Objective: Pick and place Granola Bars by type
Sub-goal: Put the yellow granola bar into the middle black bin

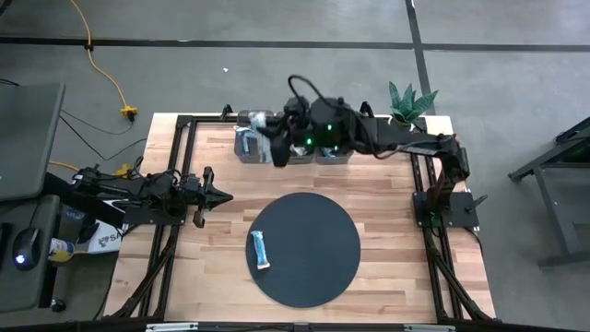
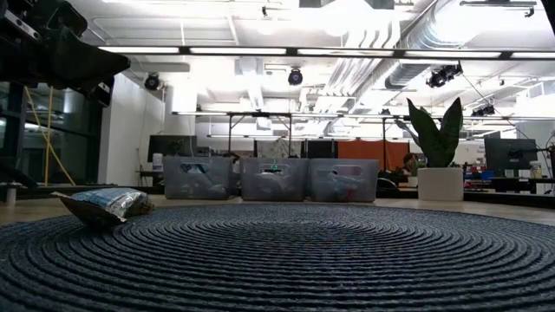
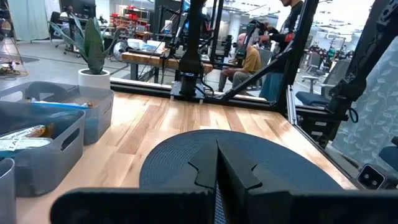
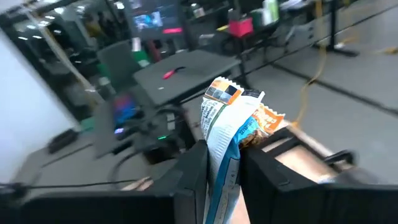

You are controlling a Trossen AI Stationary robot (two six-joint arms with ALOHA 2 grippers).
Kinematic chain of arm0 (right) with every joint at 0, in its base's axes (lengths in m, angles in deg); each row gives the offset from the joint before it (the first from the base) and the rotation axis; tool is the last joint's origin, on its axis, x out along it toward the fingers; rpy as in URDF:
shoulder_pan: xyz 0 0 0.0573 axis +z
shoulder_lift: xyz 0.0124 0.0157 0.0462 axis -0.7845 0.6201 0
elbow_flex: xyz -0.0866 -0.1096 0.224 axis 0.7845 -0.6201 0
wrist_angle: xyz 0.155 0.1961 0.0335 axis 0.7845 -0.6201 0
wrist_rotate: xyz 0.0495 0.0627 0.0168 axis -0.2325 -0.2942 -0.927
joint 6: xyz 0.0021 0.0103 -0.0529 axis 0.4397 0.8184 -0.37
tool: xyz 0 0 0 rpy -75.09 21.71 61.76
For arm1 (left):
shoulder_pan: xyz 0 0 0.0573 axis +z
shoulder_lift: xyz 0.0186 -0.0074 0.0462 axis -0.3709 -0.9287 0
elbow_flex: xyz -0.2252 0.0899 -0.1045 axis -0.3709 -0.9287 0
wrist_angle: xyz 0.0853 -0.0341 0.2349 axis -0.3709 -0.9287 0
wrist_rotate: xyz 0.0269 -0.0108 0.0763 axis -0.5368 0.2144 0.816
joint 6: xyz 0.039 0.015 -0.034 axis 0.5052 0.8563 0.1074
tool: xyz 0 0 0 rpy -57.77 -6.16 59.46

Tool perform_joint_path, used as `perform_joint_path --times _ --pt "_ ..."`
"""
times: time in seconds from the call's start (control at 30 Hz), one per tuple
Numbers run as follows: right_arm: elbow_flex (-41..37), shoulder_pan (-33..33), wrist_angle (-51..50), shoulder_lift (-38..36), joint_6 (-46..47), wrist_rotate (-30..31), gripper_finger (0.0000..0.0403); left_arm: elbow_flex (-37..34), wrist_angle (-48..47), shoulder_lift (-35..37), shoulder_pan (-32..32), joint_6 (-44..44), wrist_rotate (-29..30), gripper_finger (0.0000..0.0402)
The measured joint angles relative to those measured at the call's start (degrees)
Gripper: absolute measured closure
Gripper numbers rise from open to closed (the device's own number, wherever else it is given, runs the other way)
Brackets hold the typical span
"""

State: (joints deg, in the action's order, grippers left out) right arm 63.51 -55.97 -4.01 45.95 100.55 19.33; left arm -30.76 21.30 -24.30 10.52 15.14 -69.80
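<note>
The right claw [image 4: 222, 171] was clenched on a blue-and-white granola bar [image 4: 227, 124] above the grey bins [image 1: 277, 146] at the counter's [image 1: 387, 189] far edge. Another bar [image 1: 262, 250] lay on the round dark mat [image 1: 318, 267]. The left claw [image 1: 221, 195] sat pinched together beside the mat.

The left gripper [image 3: 217, 180] fills the foreground, its two dark fingers [image 3: 239, 171] pressed together with no gap between them. Just beyond them lies a round dark woven mat [image 3: 180, 155] on the pale wooden surface [image 3: 149, 121]. Beside the mat stand grey plastic bins [image 3: 59, 134]; the nearer one holds wrapped granola bars [image 3: 25, 137], and the farther one shows something light blue inside. A potted plant [image 3: 93, 53] in a white pot stands at the surface's far corner. A black frame post [image 3: 193, 50] rises at the far edge. Beyond it, people [image 3: 249, 59] are at desks in the room.
</note>
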Motion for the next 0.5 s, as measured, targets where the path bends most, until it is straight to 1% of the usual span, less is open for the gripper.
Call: perform_joint_path --times 0.17,0.37,0.5 --pt "0.0 -5.2 -1.42 -0.11 -4.75 2.56 0.0336 0.0 -0.01 0.0 -0.01 0.0 0.0 0.04" --pt "0.0 -12.02 -5.42 -0.11 -5.77 9.12 0.0336 0.0 -0.01 -0.01 -0.01 0.0 0.0 0.04" --pt "0.0 -16.76 -7.45 0.62 -5.3 8.99 0.0336 -0.01 -0.02 0.01 -0.01 0.0 0.0 0.04"
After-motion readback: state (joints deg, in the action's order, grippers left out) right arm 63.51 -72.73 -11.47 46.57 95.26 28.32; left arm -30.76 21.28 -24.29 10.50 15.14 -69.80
